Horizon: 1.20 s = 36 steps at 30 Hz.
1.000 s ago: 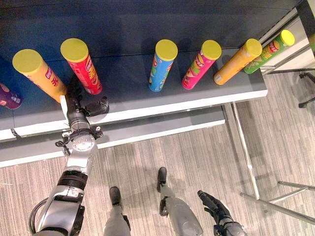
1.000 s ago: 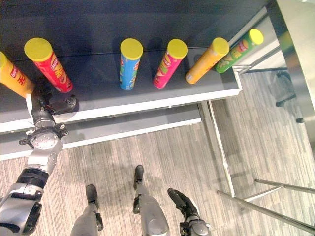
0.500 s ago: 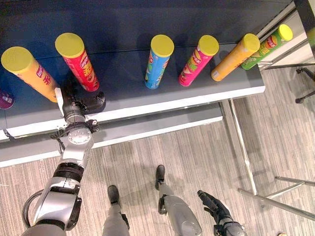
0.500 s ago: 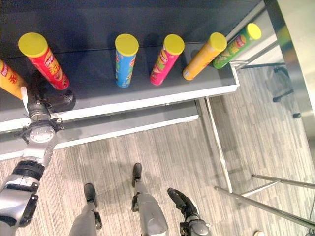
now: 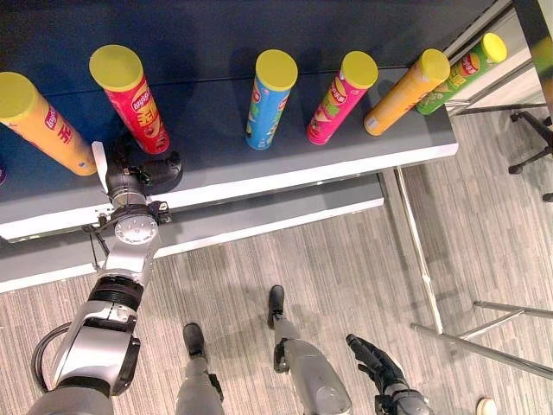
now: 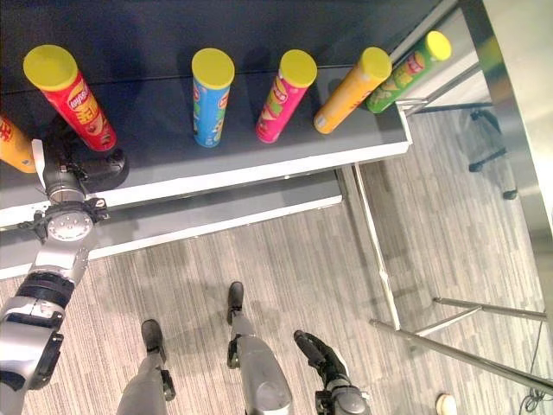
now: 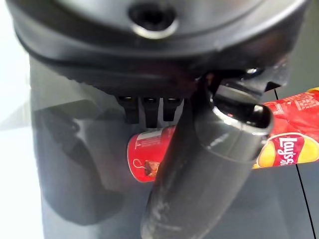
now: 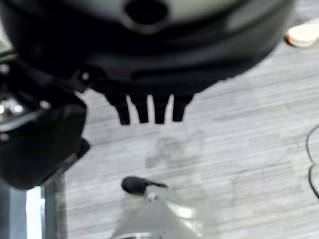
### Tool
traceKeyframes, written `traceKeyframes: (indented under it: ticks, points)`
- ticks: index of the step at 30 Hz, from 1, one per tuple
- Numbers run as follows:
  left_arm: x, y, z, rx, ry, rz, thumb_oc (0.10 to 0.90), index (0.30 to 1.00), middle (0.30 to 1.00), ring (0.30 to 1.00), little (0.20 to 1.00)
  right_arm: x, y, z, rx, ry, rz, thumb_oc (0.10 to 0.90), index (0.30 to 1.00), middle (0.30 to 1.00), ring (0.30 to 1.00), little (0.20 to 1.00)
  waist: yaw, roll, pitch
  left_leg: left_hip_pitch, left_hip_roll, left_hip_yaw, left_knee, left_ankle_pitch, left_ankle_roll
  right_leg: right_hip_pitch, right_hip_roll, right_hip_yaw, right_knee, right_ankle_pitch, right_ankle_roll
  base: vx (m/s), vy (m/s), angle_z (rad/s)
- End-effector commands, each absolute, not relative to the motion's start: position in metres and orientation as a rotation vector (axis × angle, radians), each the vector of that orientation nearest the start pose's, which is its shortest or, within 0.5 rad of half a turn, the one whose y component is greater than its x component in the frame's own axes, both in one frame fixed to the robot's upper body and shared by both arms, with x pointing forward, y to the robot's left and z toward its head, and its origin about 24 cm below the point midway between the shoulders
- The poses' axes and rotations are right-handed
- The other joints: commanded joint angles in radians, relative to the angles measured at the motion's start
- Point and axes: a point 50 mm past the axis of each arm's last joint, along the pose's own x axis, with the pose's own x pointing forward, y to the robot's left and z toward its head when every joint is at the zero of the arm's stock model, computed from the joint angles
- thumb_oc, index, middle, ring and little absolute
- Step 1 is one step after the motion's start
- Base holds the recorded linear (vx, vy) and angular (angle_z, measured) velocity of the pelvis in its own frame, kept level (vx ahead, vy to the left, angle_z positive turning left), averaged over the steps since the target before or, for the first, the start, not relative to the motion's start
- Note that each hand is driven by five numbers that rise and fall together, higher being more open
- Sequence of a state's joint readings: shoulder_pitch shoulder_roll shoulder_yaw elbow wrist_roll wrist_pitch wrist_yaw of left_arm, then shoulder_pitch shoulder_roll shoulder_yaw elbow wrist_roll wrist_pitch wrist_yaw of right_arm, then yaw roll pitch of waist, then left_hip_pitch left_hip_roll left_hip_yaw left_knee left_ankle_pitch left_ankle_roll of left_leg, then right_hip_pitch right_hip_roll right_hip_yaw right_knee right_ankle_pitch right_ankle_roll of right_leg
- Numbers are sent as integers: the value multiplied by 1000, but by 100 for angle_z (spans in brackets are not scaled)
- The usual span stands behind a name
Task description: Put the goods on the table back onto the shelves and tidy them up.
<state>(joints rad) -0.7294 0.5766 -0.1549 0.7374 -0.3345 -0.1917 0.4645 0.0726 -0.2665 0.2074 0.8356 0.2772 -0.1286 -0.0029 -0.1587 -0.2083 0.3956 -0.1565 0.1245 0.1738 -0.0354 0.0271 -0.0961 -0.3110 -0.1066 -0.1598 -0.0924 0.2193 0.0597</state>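
Dark shelf (image 5: 285, 164) runs across the upper part of the left eye view, w/ a lower shelf (image 5: 276, 220) edge just under it and striped floor (image 5: 363, 285) below. Six cans stand upright on the shelf in a row, all yellow-lidded: orange can (image 5: 43, 125) at upper left, red can (image 5: 134, 99) next, then blue can (image 5: 268, 99) centre, pink can (image 5: 337, 99), a second orange can (image 5: 402, 91), and green can (image 5: 458, 65) at upper right.

Left hand (image 5: 138, 173) sits on the shelf's front part, left of frame, just in front of the red can's base, between red and the upper-left orange can. Can't tell from the head views if it touches the red can. In the left wrist view the red can (image 7: 149, 159) shows past the fingers (image 7: 144, 107), thumb (image 7: 209, 169) crossing in front of it; fingers look short but are open, thumb out, a gap showing between fingers and can — nothing pinched as far as visible.

Right hand (image 5: 376, 367) hangs low at bottom right of frame, over the floor, well apart from the shelf. Right wrist view: fingers (image 8: 149, 107) straight-ish, relaxed, holding nothing.
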Motion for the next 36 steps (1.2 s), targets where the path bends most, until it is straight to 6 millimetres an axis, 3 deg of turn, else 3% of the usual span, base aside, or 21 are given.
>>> traceKeyframes:
  ticks: [1, 16, 36]
  points:
    - [370, 270, 222, 263, -507, 496, 800, 900, 900, 900, 900, 134, -234, -122, -125, 792, -73, 800, 900, 900, 900, 900, 1, -16, -66, -125, 91, -91, 155, -50, -79, 55, -154, 53, 66, -85, 201, 0, 0, 0]
    - [369, 249, 200, 206, -490, 428, 800, 900, 900, 900, 900, 133, -233, -123, -125, 796, -81, 800, 900, 900, 900, 900, 8, -6, -67, -122, 84, -93, 158, -53, -78, 63, -159, 48, 71, -92, 197, 0, 0, 0]
    - [370, 244, 187, 187, -449, 413, 800, 900, 900, 900, 900, 129, -232, -126, -123, 811, -92, 800, 900, 900, 900, 900, 10, -6, -67, -128, 84, -96, 154, -46, -78, 61, -159, 46, 69, -88, 197, 0, 0, 0]
